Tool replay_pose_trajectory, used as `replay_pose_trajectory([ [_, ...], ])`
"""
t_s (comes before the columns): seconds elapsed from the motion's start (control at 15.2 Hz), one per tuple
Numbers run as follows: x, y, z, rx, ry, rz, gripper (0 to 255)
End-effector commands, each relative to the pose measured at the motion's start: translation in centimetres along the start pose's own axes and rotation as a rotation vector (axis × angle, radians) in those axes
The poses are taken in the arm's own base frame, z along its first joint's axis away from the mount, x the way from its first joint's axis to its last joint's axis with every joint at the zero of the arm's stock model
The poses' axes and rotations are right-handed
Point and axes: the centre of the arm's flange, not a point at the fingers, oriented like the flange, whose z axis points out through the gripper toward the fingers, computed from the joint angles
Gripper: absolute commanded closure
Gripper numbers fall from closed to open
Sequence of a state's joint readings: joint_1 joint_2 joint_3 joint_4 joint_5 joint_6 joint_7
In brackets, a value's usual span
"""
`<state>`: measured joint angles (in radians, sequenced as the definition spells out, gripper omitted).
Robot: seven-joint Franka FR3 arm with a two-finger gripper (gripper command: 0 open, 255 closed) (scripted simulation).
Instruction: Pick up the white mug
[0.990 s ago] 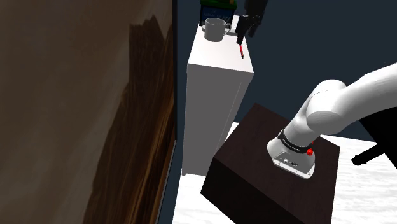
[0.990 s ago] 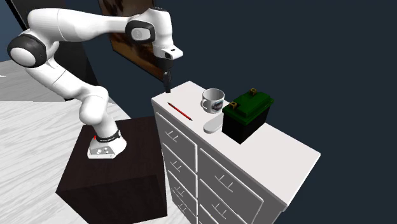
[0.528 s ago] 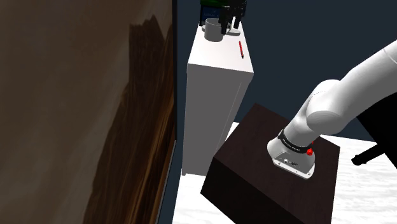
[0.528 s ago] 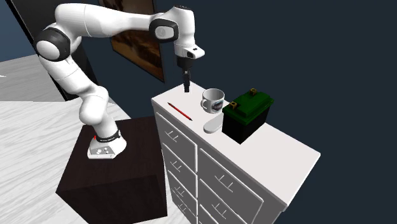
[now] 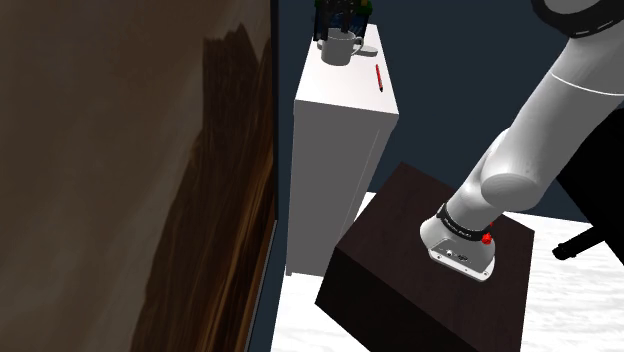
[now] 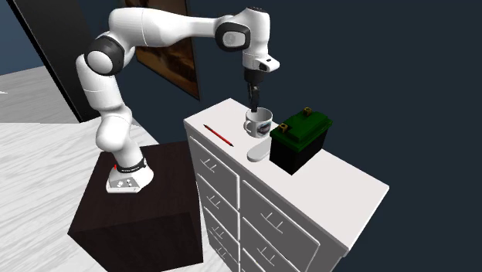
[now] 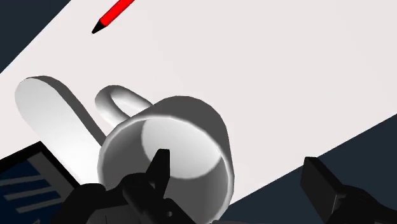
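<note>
Two fingers [image 7: 159, 170] spread over the white mug [image 6: 259, 122]

Leftmost, a red pencil [image 6: 218, 135] lies well apart on the dresser [image 6: 340, 179]. The mug stands near its back edge under the gripper [image 6: 252, 105], whose fingers straddle the mug's wall, clasping nothing. A green box [image 6: 303, 141] crowds the right; a dark-blue wall [image 6: 402, 77] stands behind.

Shoulder behind stand [image 5: 385, 250]; exterior faces drawers [image 6: 224, 193]; wrist close over mug [image 7: 188, 133].
</note>
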<state>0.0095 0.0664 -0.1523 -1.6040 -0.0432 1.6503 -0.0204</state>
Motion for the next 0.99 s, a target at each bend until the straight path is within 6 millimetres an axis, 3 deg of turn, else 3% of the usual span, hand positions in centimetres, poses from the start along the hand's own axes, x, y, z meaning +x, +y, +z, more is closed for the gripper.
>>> replay_pose_trajectory([
  [0.0,2.1,0.4,0.0,0.001,-0.003,0.003,0],
  [0.59,2.2,0.2,3.9,0.001,-0.003,0.003,0],
  [0.66,2.2,0.2,4.0,0.001,-0.003,0.003,255],
  [0.92,2.2,0.2,4.0,0.001,-0.003,0.003,255],
])
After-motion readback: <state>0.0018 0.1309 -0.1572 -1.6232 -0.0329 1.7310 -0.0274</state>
